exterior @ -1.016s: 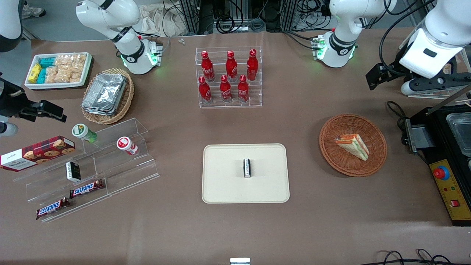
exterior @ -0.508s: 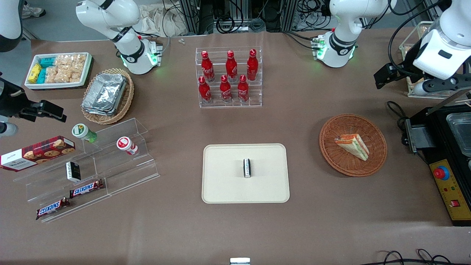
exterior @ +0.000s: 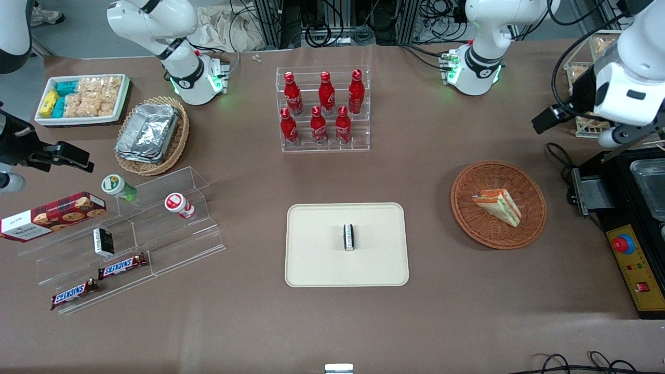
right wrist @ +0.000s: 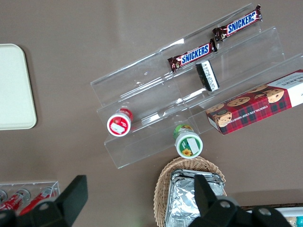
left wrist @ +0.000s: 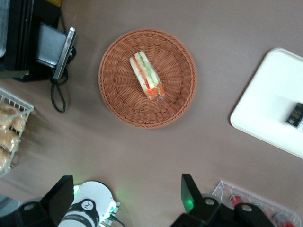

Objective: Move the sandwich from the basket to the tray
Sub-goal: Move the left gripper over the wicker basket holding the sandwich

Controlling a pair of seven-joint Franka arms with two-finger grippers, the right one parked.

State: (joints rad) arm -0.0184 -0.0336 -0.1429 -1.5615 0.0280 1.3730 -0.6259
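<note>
From the front, the sandwich [exterior: 497, 206] lies in the basket [exterior: 470, 219], toward the working arm's end of the table from the tray [exterior: 311, 259]; the gripper [exterior: 605, 139] hangs high, farther from the camera than the basket. In the left wrist view, its fingers [left wrist: 188, 191] stand wide apart and empty above the basket [left wrist: 177, 92], well clear of the sandwich [left wrist: 147, 82]. You're on the approach: next, centre over the wedge and descend.

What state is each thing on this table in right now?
sandwich: lying in the basket, untouched.
basket: holds only the sandwich.
tray: holds one small dark packet, no sandwich.
pincer: open, high above the table, holding nothing.
cola bottles: lying on their sides in their clear rack.
</note>
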